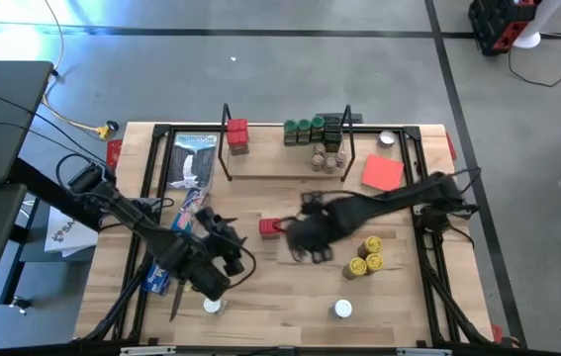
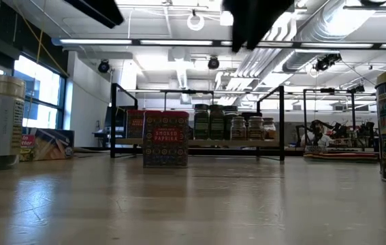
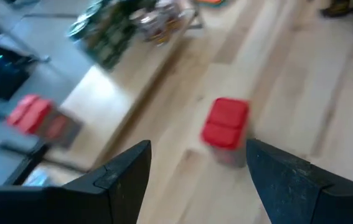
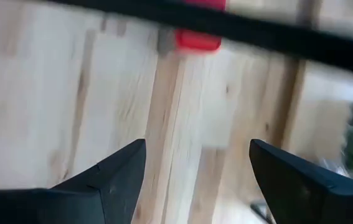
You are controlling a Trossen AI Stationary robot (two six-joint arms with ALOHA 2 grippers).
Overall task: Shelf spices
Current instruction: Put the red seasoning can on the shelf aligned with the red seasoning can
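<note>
both jaws wide apart, empty; red tin (image 3: 226, 127) untouched

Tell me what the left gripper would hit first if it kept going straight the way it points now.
Most likely the lone red tin standing on the table: in the left wrist view it sits just ahead, toward one open finger of the left gripper. Depth is unclear, so it might pass beside it.

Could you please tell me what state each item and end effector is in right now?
Left end effector: open, empty, facing the red tin.
Right end effector: open, empty, above the table.
Red tin: upright on the table, off the shelf.
Shelf: partly filled.
Yellow-lidded jars: upright, unshelved.
White-lidded jar: upright, unshelved.
</note>
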